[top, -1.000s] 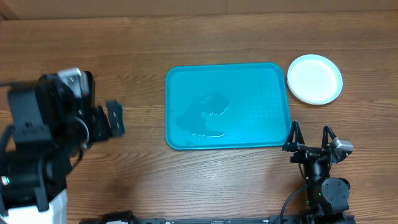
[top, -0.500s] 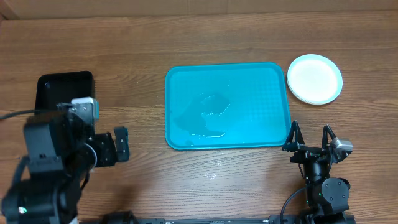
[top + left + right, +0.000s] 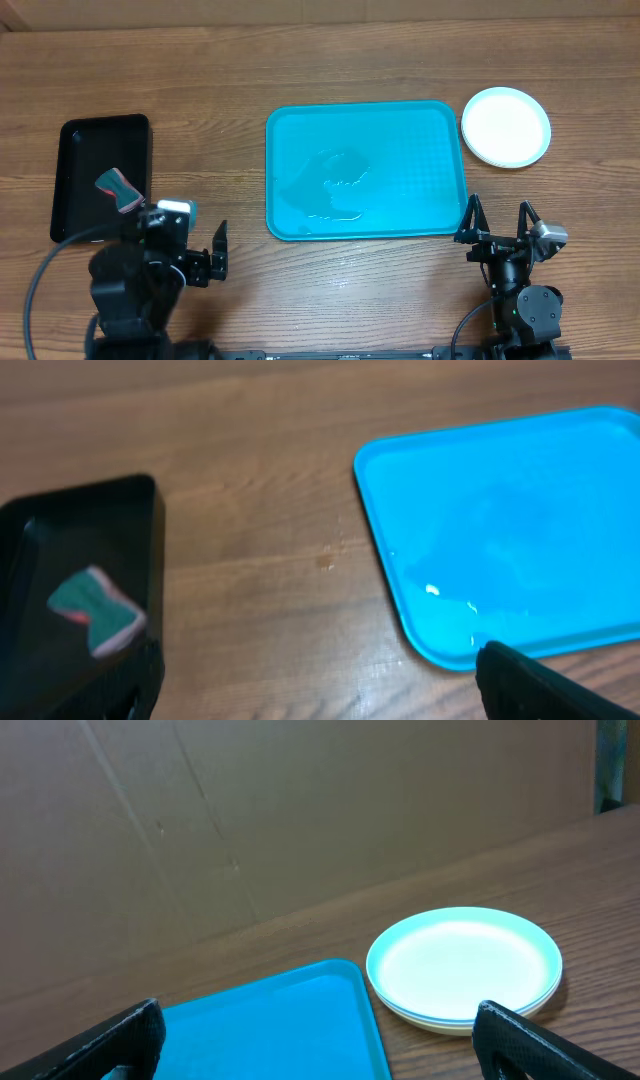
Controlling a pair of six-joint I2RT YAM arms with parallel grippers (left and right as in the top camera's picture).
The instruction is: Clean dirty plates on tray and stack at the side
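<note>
Both hands stand with their jaws spread wide and grasp nothing. The left hand [image 3: 190, 240] sits over the table's near edge, toward the left, its two dark fingers framing bare wood in the left wrist view and touching no object. Just beyond it lies a black tray [image 3: 70, 135], close to the left edge of the table, with a sponge [image 3: 118, 190] of teal, white and red resting inside, toward the tray's near right corner.

The right hand [image 3: 498, 218] is by the near edge on the right side of the table, equally released. Its left finger appears just beside the near right corner of the teal tray [image 3: 290, 130], but is held well above it and does not touch it.

That tray lies flat at the middle of the table, long sides parallel to the near edge, and a wet film [image 3: 340, 185] glistens on its floor.

The plates [image 3: 505, 126] are stacked on the table toward its far right corner, just beside the teal tray's far right corner and apart from it. The top plate shows a light-blue rim and a clean white centre, and the right wrist view shows at least one more rim beneath it.
</note>
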